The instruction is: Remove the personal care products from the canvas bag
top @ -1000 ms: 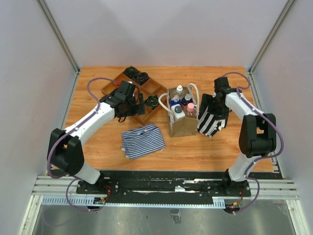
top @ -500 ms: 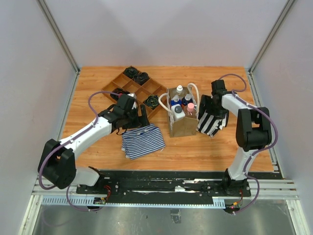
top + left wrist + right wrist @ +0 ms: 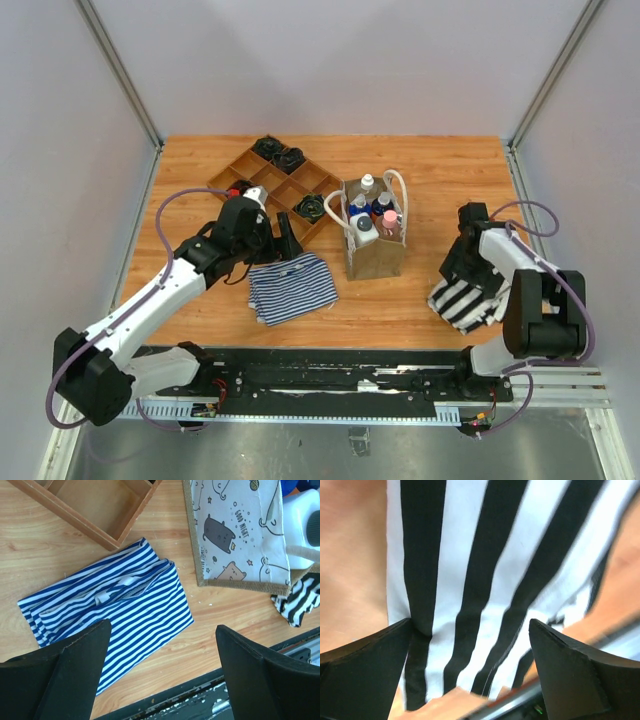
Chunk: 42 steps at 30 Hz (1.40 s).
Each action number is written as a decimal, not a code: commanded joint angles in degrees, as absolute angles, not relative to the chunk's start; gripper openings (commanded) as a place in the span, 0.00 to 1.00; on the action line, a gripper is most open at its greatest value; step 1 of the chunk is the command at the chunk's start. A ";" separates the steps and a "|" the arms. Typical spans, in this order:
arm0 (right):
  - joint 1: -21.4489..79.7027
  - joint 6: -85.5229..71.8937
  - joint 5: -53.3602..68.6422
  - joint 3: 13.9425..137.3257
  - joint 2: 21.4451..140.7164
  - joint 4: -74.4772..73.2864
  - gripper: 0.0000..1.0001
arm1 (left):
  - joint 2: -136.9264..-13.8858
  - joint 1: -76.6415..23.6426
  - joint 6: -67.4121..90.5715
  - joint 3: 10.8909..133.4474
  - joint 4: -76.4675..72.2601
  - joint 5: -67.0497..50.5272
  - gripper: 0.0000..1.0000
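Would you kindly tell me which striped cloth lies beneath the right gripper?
The black-and-white striped cloth, at the right front; the blue-and-white cloth lies left of the canvas bag.

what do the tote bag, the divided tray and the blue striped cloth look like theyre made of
Canvas bag: coarse tan woven fabric, jute-like along the edge, with a smooth white printed lining. Divided tray: looks like wood, matte brown, with thin board walls. Blue striped cloth: soft thin fabric, possibly a cotton knit, since it lies folded and lightly wrinkled.
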State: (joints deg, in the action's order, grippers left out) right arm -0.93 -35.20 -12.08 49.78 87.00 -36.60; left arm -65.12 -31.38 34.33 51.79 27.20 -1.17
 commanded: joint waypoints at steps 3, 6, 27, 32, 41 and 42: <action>4.84 -42.55 -30.99 49.27 71.80 -57.84 0.98 | -60.11 -31.82 34.04 52.30 31.52 -0.33 0.91; 5.57 -38.32 -20.82 47.25 64.25 -47.88 0.99 | -60.08 -31.82 34.34 52.10 31.04 -0.37 0.91; -16.27 -32.36 -6.35 47.59 87.26 -41.58 0.98 | -58.27 -31.90 35.87 47.84 33.79 -1.64 0.91; -23.92 -30.72 -10.01 50.19 85.08 -43.33 0.98 | -57.92 -32.39 37.35 45.27 32.73 -4.25 0.90; -13.06 -27.76 -5.35 50.64 67.37 -39.85 0.99 | -63.69 -38.94 44.17 37.42 18.69 -8.53 0.87; -12.20 -27.62 -4.95 50.89 65.58 -39.80 0.98 | -65.05 -39.50 44.53 37.41 17.24 -8.78 0.87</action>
